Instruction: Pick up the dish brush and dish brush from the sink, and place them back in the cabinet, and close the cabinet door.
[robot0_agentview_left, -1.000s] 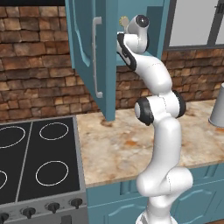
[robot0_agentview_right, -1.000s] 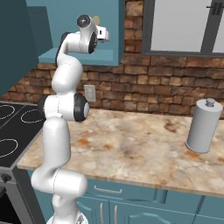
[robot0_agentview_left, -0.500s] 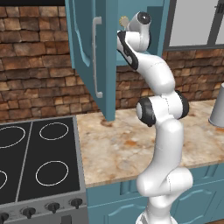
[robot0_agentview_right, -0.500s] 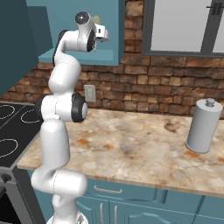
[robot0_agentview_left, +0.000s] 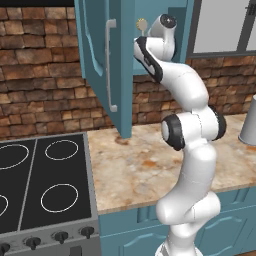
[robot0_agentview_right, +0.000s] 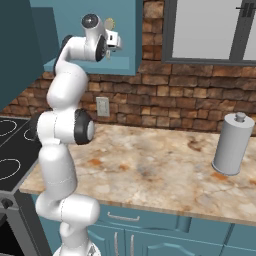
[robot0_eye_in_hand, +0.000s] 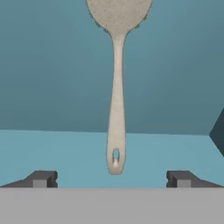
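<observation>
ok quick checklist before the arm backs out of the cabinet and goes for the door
1. Gripper open: ok, jaws spread wide.
2. Dish brush released: ok, its handle stands between the fingertips, touching neither.
3. Brush inside the cabinet: ok, shelf and back wall surround it.
4. Brush stable: cannot tell, it stands upright against the back wall.
5. Cabinet door needs closing: not ok, swung open.
6. Second brush stowed: cannot tell.

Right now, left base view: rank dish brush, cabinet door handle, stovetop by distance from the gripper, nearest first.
1. dish brush, just ahead of the open gripper, inside the cabinet.
2. cabinet door handle, on the open door to the left.
3. stovetop, far below, lower left.
</observation>
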